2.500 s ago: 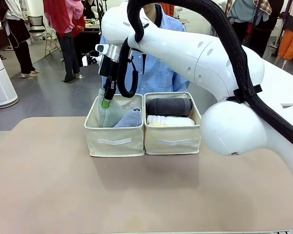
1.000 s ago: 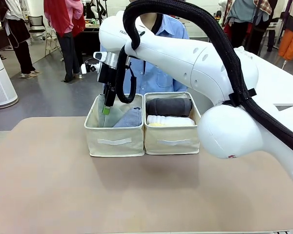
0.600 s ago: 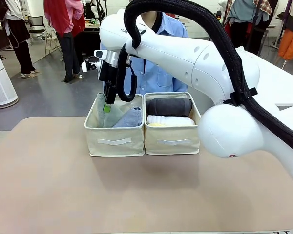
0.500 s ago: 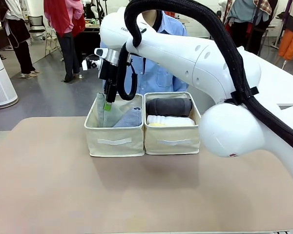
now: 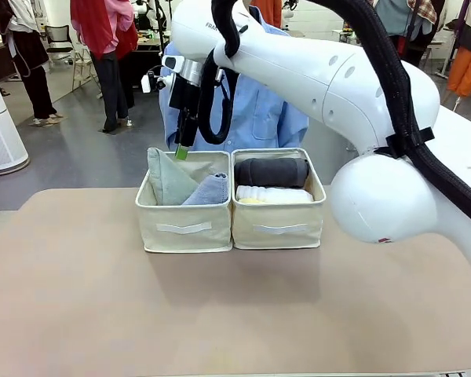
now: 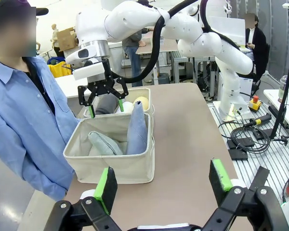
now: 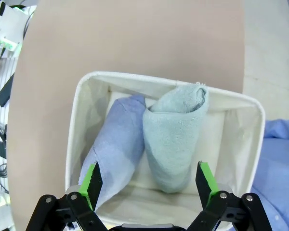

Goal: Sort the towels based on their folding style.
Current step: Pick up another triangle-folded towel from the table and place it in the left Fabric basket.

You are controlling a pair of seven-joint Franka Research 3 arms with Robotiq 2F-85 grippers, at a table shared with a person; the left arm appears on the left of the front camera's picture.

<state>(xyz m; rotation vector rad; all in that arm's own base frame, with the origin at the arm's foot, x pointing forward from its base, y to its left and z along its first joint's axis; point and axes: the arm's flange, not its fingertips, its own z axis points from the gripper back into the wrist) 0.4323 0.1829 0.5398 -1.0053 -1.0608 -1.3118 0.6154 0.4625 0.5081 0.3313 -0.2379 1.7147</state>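
Two cream fabric baskets stand side by side at the table's far side. The left basket (image 5: pixel 184 228) holds two cone-shaped towels, a pale teal one (image 5: pixel 169 177) and a periwinkle-blue one (image 5: pixel 210 191). In the right basket (image 5: pixel 279 228) lie rolled towels, a dark grey one (image 5: pixel 271 171) above a white one (image 5: pixel 273 193). My right gripper (image 5: pixel 181 151) hangs open and empty just above the left basket. Its wrist view looks down on the teal towel (image 7: pixel 176 139) and the blue towel (image 7: pixel 118 144) between its fingertips (image 7: pixel 148 179). My left gripper (image 6: pixel 164 180) is open and empty, away from the baskets (image 6: pixel 111 161).
A person in a blue shirt (image 5: pixel 259 118) stands right behind the baskets. The tan table (image 5: pixel 220 314) stretches bare in front of them. My right arm (image 5: pixel 337 86) spans the space above the right basket. A yellow roll (image 6: pixel 141 102) shows in the farther basket.
My right gripper has risen out of the left basket, now open, and moved slightly right. The teal towel stays standing in the basket.
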